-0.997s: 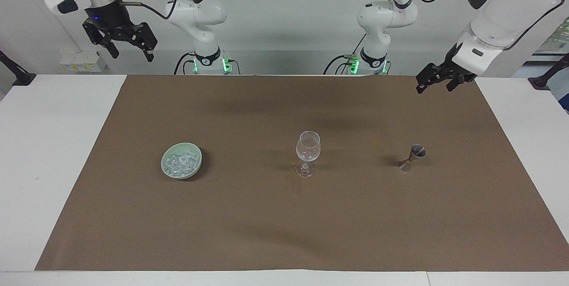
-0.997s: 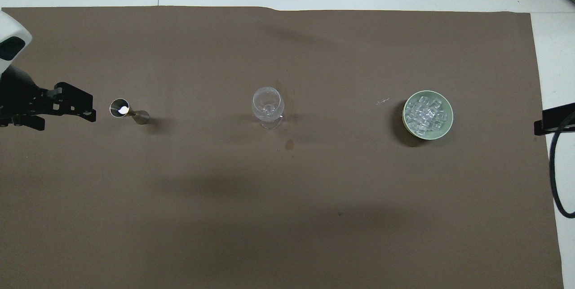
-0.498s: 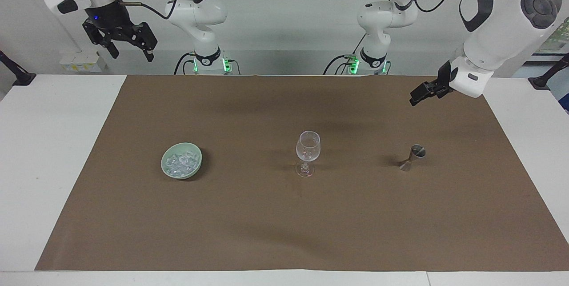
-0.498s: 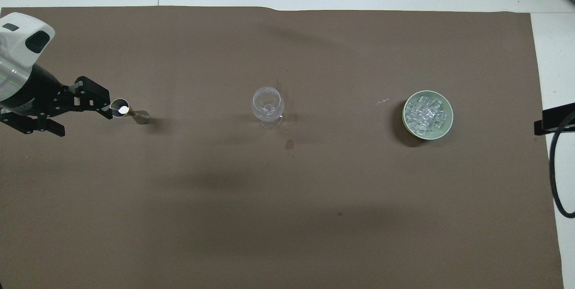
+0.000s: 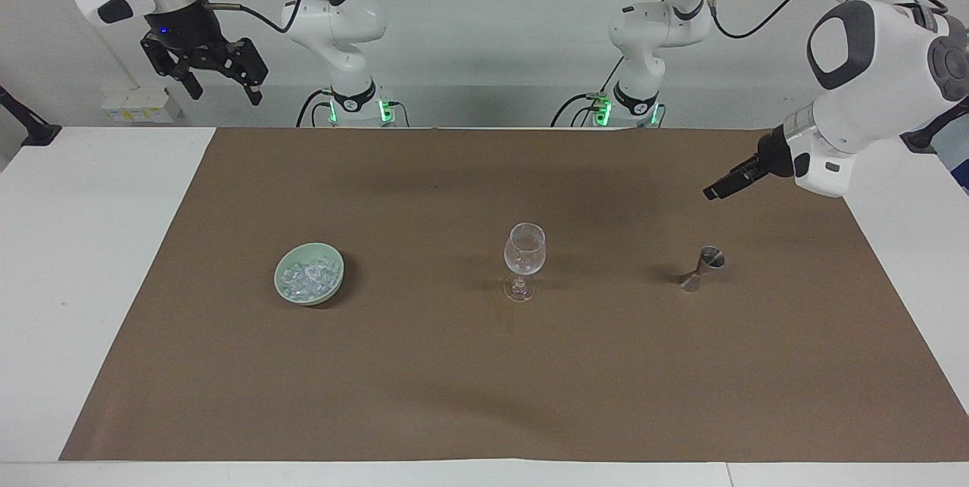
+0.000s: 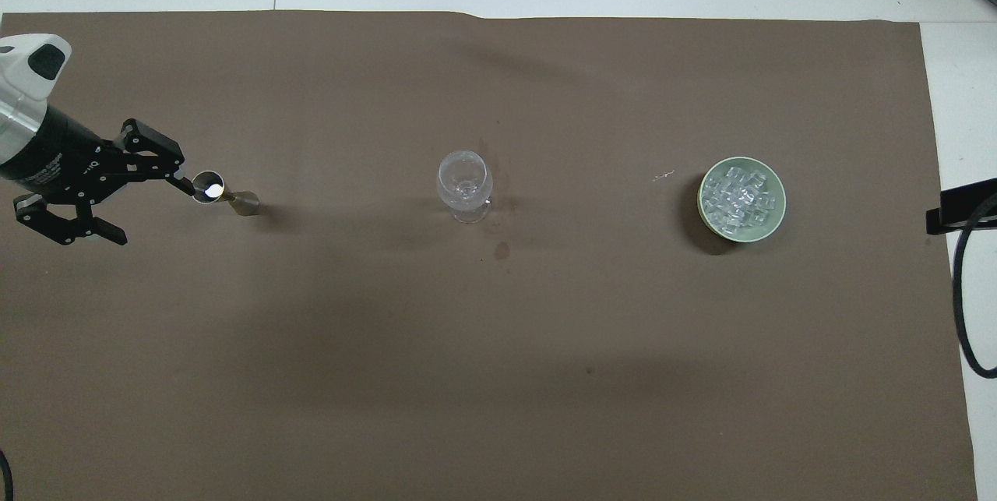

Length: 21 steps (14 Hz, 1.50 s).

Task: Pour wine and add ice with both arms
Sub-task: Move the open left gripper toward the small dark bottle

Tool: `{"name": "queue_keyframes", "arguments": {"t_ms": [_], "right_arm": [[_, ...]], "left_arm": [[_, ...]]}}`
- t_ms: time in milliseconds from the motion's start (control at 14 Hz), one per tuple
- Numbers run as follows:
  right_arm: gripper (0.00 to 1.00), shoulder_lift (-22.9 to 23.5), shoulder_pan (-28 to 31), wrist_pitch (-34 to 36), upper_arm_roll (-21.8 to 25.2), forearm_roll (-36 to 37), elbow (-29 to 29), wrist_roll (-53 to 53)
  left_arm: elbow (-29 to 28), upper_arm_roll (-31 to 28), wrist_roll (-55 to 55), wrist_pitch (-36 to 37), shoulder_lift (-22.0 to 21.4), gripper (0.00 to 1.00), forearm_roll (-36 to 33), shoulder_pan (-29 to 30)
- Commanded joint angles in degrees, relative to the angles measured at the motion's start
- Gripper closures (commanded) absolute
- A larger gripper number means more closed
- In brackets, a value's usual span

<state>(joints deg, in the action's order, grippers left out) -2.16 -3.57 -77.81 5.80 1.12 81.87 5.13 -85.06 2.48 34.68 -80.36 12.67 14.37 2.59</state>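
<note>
Both jaws open, left gripper (image 5: pixel 715 191) raised above the jigger (image 5: pixel 703 268).

You have three things in a row on the brown paper mat (image 5: pixel 484 366). Standing at the clear stemmed glass (image 5: pixel 524 260) and facing away from the robots, the pale green bowl (image 5: pixel 309 273) of ice (image 5: pixel 306 278) sits at three o'clock, the metal double-cone jigger (image 5: pixel 704 267) at nine.
</note>
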Motion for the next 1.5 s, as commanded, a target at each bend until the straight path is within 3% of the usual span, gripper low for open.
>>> {"name": "queue_keyframes", "arguments": {"t_ms": [0,1139,1424], "right_arm": [[0.0,-1.18,0.32,-0.76,-0.09,-0.5,1.45,-0.83],[0.0,-1.18,0.32,-0.76,-0.09,-0.5,1.45,-0.83],[0.0,-1.18,0.32,-0.76,-0.09,-0.5,1.45,-0.91]], "left_arm": [[0.16,-3.34,3.2,0.47,1.65,0.0,5.21,0.22],[0.25,-13.9,17.79,-0.94,14.47,0.0,28.24,3.82],[0.34,-13.9,17.97,-0.67,17.2,0.0,30.45,5.66]]}}
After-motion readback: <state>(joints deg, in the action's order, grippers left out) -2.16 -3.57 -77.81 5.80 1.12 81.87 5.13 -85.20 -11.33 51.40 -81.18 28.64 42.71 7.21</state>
